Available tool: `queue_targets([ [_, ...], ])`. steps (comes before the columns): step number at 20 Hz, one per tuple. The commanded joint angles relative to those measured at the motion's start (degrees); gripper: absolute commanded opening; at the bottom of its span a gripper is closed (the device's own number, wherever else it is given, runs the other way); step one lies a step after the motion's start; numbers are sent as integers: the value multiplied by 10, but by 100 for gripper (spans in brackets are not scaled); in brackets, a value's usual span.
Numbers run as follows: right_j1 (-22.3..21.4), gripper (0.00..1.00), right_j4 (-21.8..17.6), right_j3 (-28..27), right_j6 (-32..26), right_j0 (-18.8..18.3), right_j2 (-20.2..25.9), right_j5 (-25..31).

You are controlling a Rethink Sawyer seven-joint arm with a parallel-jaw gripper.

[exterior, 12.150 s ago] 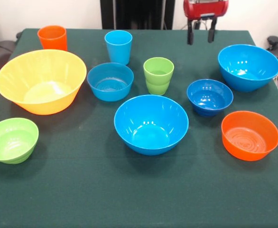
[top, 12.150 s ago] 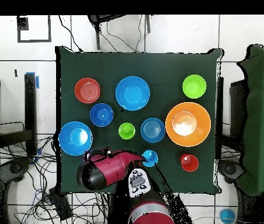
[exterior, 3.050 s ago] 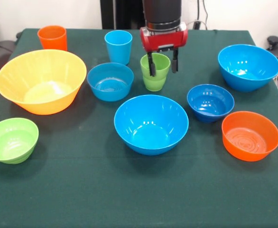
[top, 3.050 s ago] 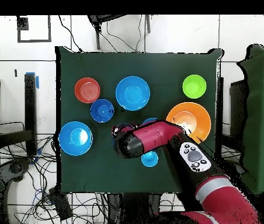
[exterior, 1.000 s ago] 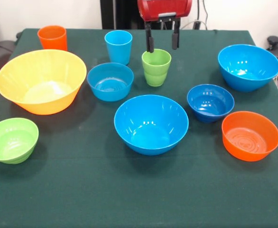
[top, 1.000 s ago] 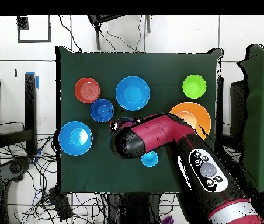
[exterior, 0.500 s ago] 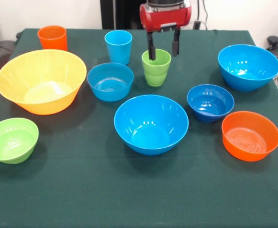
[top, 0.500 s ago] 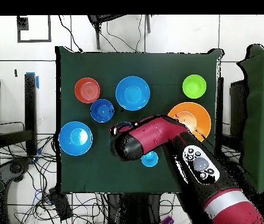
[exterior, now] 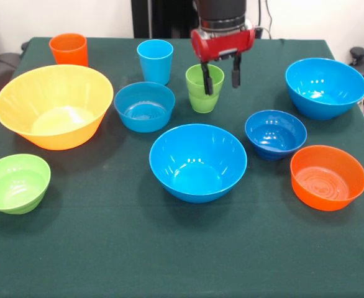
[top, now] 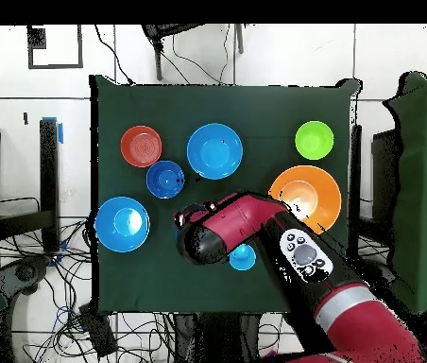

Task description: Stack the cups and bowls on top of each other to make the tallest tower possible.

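My gripper (exterior: pixel 220 77) is open over the lime green cup (exterior: pixel 201 98). One finger (exterior: pixel 205 79) hangs in front of the cup and the other is outside its right rim. The orange cup (exterior: pixel 68 48) and light blue cup (exterior: pixel 155 60) stand at the back. The bowls all stand apart; no tower shows: yellow-orange bowl (exterior: pixel 53 105), medium light blue bowl (exterior: pixel 144 105), two large blue bowls (exterior: pixel 197 161) (exterior: pixel 325 87), dark blue bowl (exterior: pixel 274 129), orange bowl (exterior: pixel 327 176), green bowl (exterior: pixel 15 182). In the overhead view the arm (top: pixel 246 222) hides the green cup.
The green tablecloth (exterior: pixel 169 248) covers the table. The overhead view shows the large blue bowls (top: pixel 214 150) (top: pixel 121 224), the orange bowl (top: pixel 140 146), the green bowl (top: pixel 314 140) and cables on the floor around the table.
The gripper has shifted slightly right; one finger now hangs in front of the green cup. The cups and bowls have not moved.
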Motion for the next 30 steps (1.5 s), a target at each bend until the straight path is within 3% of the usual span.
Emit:
queue_targets([
  [1,70,100,-81,-59,-9,36,-37,-48],
  [13,113,100,-84,-87,20,47,-74,-92],
  [30,106,100,-45,-94,-13,42,-97,-37],
])
